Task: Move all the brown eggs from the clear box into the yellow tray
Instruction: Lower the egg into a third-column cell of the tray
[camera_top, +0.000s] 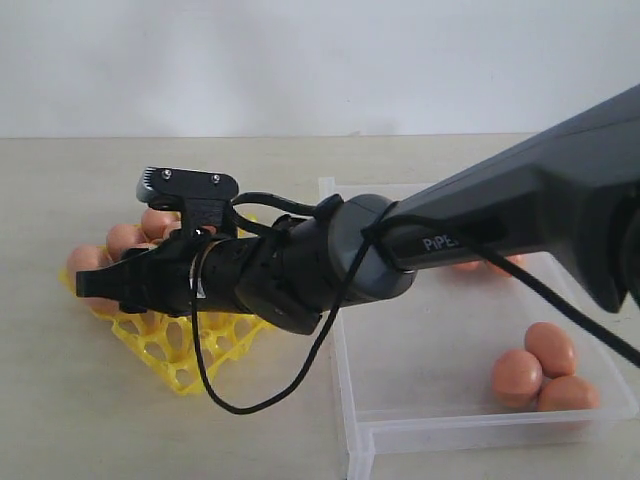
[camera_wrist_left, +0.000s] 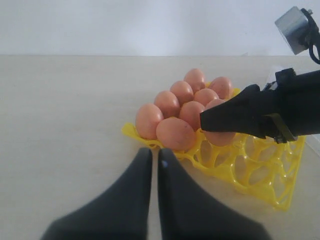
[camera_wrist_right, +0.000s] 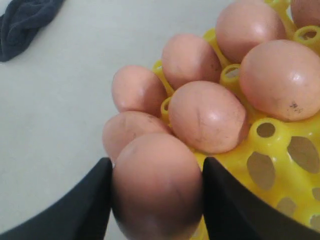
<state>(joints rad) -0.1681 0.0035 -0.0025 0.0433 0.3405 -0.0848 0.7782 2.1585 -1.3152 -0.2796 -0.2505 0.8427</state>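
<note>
placing step: the right gripper (camera_wrist_right: 156, 200) is clamped on one brown egg (camera_wrist_right: 155, 170), poised above the yellow tray (camera_top: 180, 350), which lies at nine o'clock of the clear box (camera_top: 420, 340). next it likely needs to lower into a free cup beside the seated eggs, then release gently. three eggs (camera_top: 517, 375) wait at the box's four o'clock corner. the left gripper (camera_wrist_left: 154, 165), fingers together, hangs near the tray. pale table (camera_top: 100, 430), white wall (camera_top: 300, 60).

We see brown eggs (camera_top: 122, 240) crowding the yellow tray's (camera_top: 170, 345) ten o'clock corner; three sit at the clear box's (camera_top: 430, 360) four o'clock.
</note>
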